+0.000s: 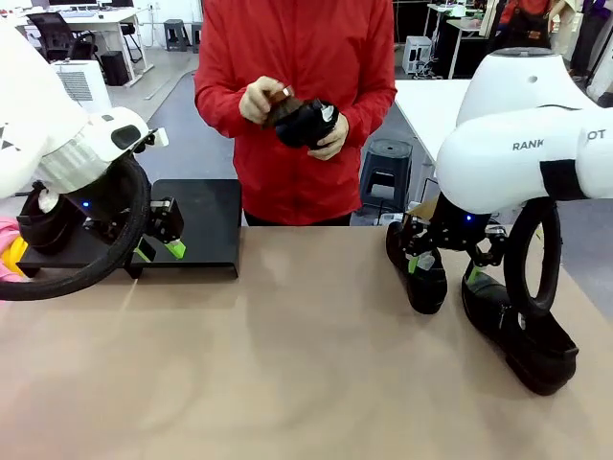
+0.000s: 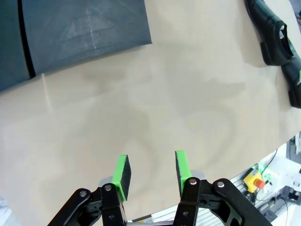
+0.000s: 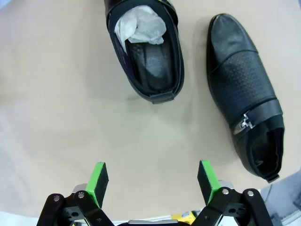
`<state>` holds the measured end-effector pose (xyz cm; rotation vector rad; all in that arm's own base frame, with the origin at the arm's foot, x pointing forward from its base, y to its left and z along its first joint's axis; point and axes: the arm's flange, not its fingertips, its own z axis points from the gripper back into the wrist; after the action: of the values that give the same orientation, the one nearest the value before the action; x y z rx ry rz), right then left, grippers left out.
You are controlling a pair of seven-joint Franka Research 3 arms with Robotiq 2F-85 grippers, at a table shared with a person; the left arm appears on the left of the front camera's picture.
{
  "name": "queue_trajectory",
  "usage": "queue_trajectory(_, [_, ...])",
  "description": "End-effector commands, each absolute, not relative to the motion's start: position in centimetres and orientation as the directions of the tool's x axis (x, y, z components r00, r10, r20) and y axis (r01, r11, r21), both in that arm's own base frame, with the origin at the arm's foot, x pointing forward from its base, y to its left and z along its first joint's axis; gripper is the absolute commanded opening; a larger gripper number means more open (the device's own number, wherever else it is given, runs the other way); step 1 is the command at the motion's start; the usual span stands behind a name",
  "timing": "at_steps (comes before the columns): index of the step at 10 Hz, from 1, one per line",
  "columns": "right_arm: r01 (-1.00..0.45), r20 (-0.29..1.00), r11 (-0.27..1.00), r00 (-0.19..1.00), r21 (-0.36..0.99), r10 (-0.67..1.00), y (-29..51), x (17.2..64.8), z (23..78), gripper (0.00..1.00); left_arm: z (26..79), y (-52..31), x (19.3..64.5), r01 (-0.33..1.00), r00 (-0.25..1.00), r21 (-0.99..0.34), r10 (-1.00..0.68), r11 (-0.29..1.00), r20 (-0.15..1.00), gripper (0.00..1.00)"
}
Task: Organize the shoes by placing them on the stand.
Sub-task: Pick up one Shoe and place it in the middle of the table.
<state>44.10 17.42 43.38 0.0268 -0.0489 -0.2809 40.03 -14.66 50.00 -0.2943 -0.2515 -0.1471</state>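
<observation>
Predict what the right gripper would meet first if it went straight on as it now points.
The right gripper would probably meet bare table, just short of the paper-stuffed shoe; depth is unclear.

Partial dark lettering "RANK" and "OT" on the white shell of the right arm (image 1: 522, 153).

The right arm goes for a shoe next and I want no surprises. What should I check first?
1. Right gripper open, empty: ok.
2. Paper-stuffed shoe and buckled shoe lie apart on the table: ok.
3. Stand has bare space: ok.
4. Left gripper clear of the stand: not ok, it hangs at its front edge.
5. Person's hand off the table, holding another shoe: ok.
</observation>
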Motion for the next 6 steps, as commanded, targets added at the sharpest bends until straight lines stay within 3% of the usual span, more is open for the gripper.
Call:
queue_trajectory(1, [0.281, 0.056, 0.959, 0.958, 0.032, -0.283, 17.4, 42.5, 43.7, 1.0, 50.1, -14.5, 40.1, 0.179, 0.958, -0.28, -0.103, 0.943, 0.266, 0.52])
queue_trajectory(6, [0.194, 0.11, 0.98, 0.976, -0.039, -0.189, 16.1, 50.0, 43.2, 1.0, 50.1, -14.5, 40.1, 0.179, 0.958, -0.28, -0.103, 0.943, 0.266, 0.52])
